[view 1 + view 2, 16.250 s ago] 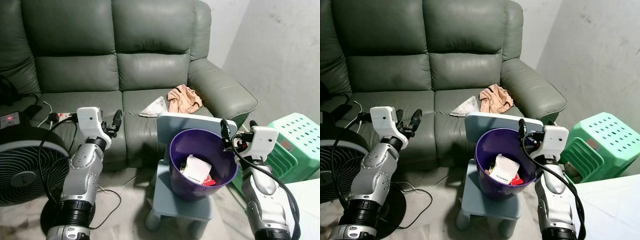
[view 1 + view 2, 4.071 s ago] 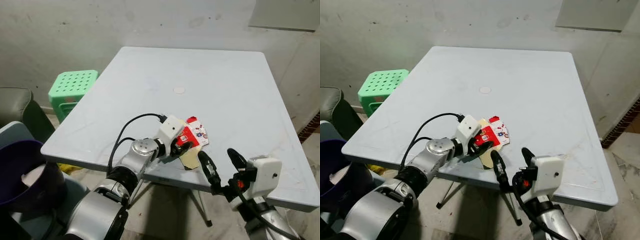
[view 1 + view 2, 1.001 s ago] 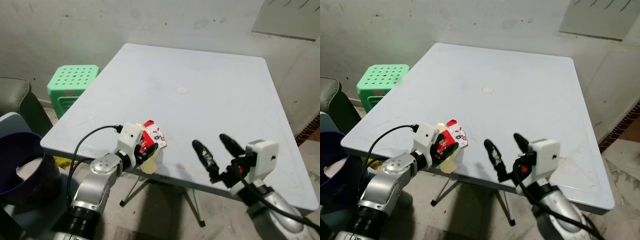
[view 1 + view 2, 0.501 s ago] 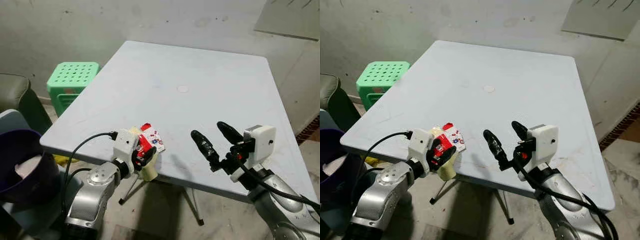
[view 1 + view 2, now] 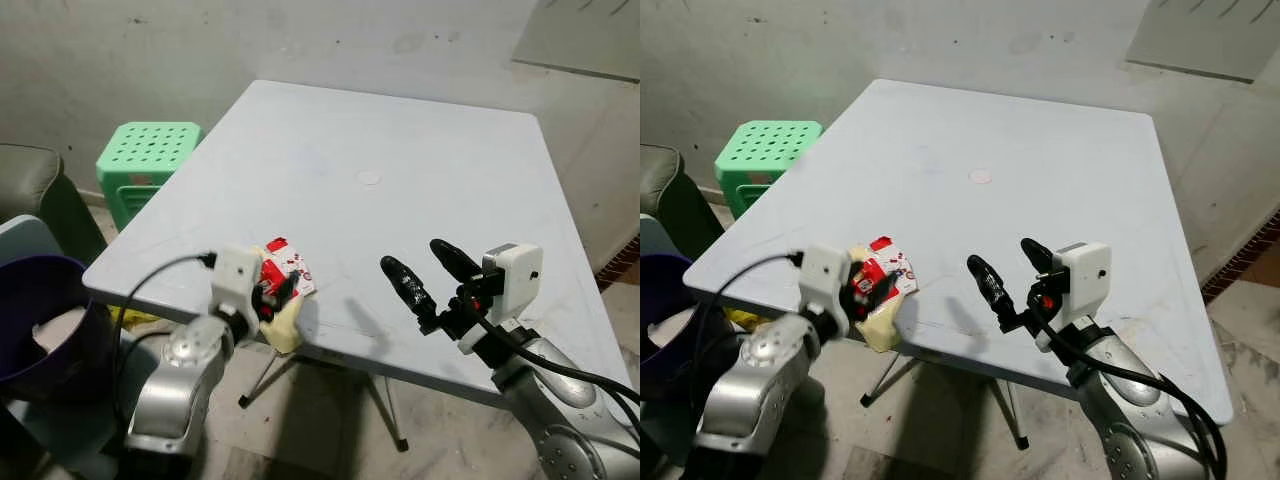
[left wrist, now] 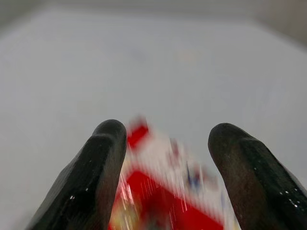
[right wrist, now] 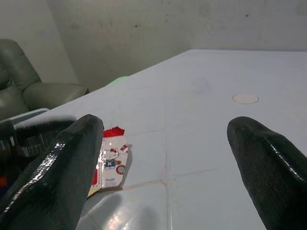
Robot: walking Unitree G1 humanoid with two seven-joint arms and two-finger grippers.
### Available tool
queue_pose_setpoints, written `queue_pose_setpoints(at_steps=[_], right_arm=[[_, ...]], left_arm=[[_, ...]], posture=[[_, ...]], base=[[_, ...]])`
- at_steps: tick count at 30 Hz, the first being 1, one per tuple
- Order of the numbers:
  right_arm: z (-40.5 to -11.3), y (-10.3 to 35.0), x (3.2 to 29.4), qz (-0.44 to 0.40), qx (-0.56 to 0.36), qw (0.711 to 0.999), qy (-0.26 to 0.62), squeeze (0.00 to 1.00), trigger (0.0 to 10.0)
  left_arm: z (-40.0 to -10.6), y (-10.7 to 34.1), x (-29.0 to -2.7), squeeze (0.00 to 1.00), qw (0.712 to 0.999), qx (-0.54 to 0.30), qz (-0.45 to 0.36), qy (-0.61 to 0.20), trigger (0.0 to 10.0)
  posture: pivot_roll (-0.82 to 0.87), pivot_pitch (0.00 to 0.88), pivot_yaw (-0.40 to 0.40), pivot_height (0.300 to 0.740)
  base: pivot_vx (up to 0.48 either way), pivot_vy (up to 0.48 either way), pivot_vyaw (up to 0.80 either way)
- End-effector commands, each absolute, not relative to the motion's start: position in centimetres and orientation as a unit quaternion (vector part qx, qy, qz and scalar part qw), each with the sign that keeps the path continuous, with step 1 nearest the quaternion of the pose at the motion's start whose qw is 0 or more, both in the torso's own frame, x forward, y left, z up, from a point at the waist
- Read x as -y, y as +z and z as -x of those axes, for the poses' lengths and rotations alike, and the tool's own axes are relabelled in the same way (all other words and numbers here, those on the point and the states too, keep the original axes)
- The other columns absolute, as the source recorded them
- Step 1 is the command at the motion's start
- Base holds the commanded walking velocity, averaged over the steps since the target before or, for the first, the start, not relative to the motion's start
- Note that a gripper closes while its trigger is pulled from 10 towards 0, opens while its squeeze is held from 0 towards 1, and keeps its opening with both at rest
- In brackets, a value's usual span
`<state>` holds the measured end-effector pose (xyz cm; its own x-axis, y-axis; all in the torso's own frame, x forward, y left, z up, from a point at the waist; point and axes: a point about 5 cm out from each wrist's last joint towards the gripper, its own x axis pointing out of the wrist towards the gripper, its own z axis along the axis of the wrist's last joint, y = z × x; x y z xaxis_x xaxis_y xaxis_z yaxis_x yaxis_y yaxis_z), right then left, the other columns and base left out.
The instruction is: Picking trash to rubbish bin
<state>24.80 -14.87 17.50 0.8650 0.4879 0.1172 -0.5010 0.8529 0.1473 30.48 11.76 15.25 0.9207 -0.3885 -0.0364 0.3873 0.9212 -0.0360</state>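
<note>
A flattened red and white carton (image 5: 288, 270) with a cream underside lies over the near left edge of the pale blue table (image 5: 400, 130). My left gripper (image 5: 274, 296) is shut on it, and in the blurred left wrist view the carton (image 6: 165, 191) sits between the two black fingers (image 6: 103, 163). My right gripper (image 5: 413, 256) hovers open over the near edge of the table, to the right of the carton, holding nothing. Its wrist view shows the carton (image 7: 111, 158) ahead. The purple rubbish bin (image 5: 25, 300) stands low at the far left with paper inside.
A green plastic stool (image 5: 148, 152) stands beside the table's left edge, with a grey sofa arm (image 5: 35, 195) beyond the bin. A small white disc (image 5: 369, 178) lies mid-table. A concrete wall (image 5: 300, 40) runs behind the table.
My left gripper has drawn the carton a little leftward along the table's near edge, and its forearm has swung. My right gripper has risen slightly over the table edge, still open.
</note>
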Motion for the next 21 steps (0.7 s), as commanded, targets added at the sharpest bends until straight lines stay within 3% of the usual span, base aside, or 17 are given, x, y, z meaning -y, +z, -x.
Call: queue_pose_setpoints(at_steps=[1, 8, 17, 21], right_arm=[[-25.1, 17.5, 14.9, -0.082, 0.044, 0.962, 0.256, 0.00, 10.0], [-25.7, 16.9, 15.0, -0.089, 0.053, 0.964, 0.245, 0.00, 10.0], [-26.1, 15.4, 15.6, -0.094, 0.061, 0.972, 0.204, 0.00, 10.0], [-26.2, 15.4, 16.3, -0.087, 0.090, 0.980, 0.154, 0.00, 10.0]], left_arm=[[-30.7, 16.4, -11.7, 0.00, 0.981, 0.008, 0.024, -0.195, 10.0], [-31.4, 17.5, -11.1, 0.00, 0.980, 0.045, 0.031, -0.193, 10.0], [-30.9, 15.6, -11.0, 0.00, 0.981, 0.033, 0.029, -0.188, 10.0], [-30.7, 15.3, -10.9, 0.00, 0.982, 0.035, 0.034, -0.181, 10.0]], posture=[[-0.09, 0.056, -0.027, 0.740], [-0.09, 0.025, -0.020, 0.740], [-0.10, 0.000, -0.014, 0.740], [-0.09, 0.000, -0.019, 0.740]], base=[[0.000, 0.000, 0.00], [0.000, 0.000, 0.00], [0.000, 0.000, 0.00], [0.000, 0.000, 0.00]])
